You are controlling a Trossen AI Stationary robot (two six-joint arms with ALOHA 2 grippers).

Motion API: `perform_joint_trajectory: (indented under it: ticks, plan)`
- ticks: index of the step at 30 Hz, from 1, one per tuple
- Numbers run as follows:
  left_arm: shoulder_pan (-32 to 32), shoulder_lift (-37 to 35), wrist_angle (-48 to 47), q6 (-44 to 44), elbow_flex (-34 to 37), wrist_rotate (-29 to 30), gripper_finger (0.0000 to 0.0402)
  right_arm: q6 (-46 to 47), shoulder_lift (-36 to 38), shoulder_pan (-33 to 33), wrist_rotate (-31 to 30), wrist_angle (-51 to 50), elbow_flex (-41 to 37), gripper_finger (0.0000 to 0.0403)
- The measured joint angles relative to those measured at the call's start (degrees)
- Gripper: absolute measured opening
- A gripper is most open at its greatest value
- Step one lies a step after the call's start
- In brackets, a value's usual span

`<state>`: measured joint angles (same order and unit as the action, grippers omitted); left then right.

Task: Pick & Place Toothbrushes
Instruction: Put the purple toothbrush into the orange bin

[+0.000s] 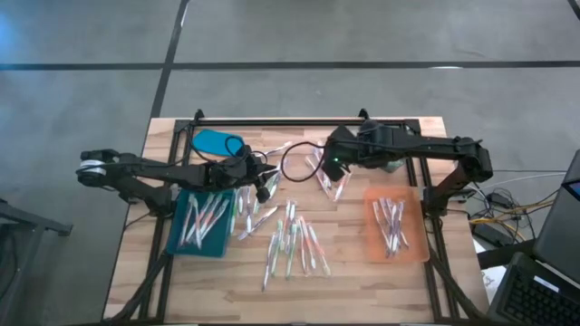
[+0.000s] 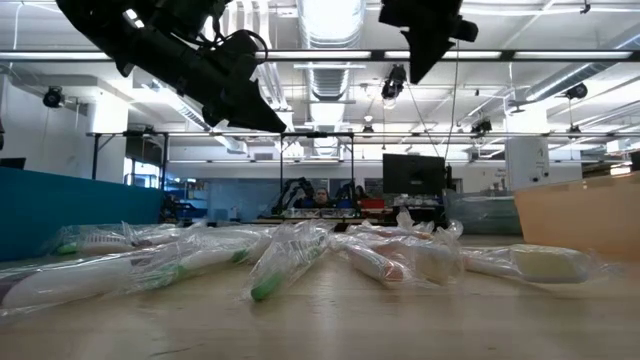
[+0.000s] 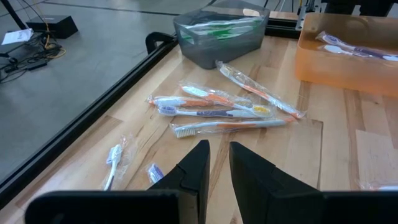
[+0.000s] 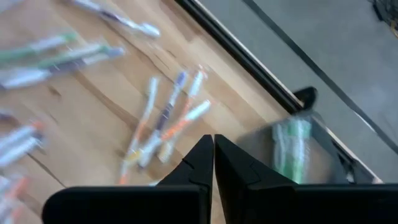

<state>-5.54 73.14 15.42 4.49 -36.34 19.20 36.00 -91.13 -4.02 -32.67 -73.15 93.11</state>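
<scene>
Your right gripper (image 4: 213, 149) is clenched empty above toothbrushes (image 4: 163, 121) whose long axes run toward the bench's edge.

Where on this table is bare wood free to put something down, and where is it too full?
Bare wood shows along the table's near edge between the central toothbrushes and the orange tray. The middle is crowded: scattered brushes, a black cable, both grippers, left and right, above. The teal tray fills the left.
</scene>
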Motion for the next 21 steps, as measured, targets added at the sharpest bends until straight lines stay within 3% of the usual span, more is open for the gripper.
perform_joint_trajectory:
  ticks: [12, 21]
  plan:
    - [0.0, 0.0, 0.0, 0.1, 0.0, 0.0, 0.0067, -9.5, -2.0, 0.0, -1.8, 16.9, -1.7, 0.0008]
    - [0.0, 0.0, 0.0, 0.2, 0.0, 0.0, 0.0067, -14.4, -8.1, -2.2, -6.3, 18.6, -1.7, 0.0008]
